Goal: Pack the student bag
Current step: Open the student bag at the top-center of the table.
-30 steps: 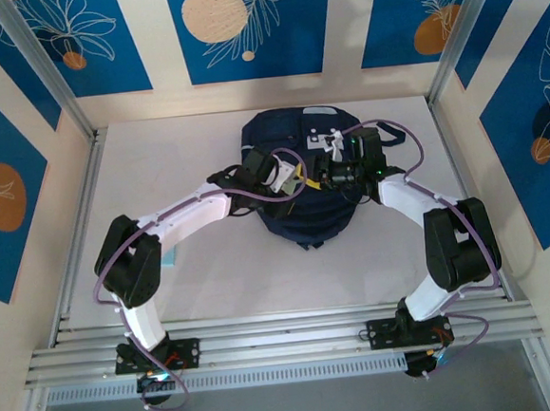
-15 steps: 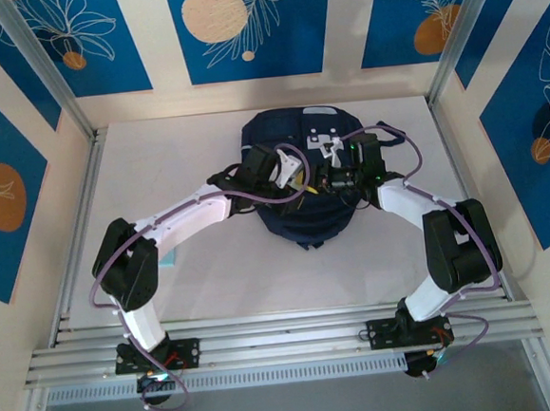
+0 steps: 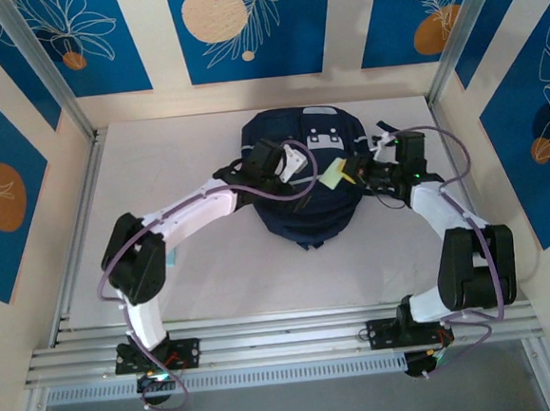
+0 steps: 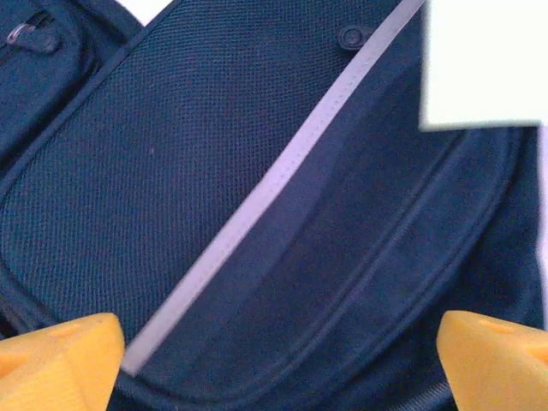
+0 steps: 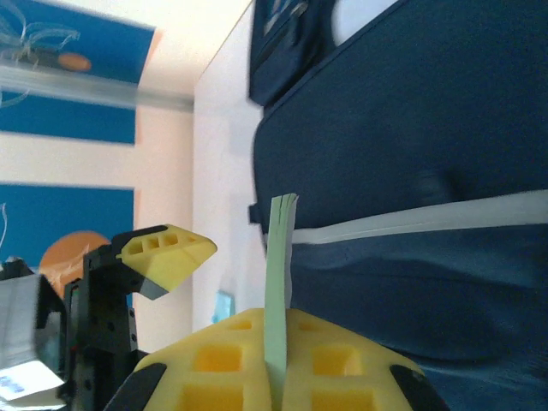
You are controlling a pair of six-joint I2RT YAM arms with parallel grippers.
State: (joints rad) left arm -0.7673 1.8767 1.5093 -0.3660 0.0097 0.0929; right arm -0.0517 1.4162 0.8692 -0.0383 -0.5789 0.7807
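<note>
Backpack fabric is filling most of what we are looking at: the student bag (image 3: 309, 212) is lying flat on the white table (image 3: 194, 269), toward its far middle, with its pale patches pointing at the back wall. We are seeing both arms bending in over it from the near rail.

The left arm (image 3: 185, 217) is rising from its base, folding at a dark elbow out to the left, and stretching its white forearm rightward until the wrist is hanging over the bag's left half. The left gripper (image 4: 278, 351) is facing down at the navy mesh. Its yellow fingertips (image 4: 60, 355) are standing wide apart at the two lower corners of the wrist view, holding nothing. A thin pale stripe (image 4: 257, 205) is running diagonally across the fabric between them.

The right arm (image 3: 443, 216) is folding at an elbow far out on the right and reaching leftward, its wrist hovering at the bag's right edge. The right gripper (image 5: 276, 330) is pinching a pale green sheet (image 5: 278, 257) tight between its yellow pads. From the wrist we are looking at that sheet edge-on, sticking out past the fingers above the bag. From above, the sheet is hanging over the bag's right half, between the two grippers.
</note>
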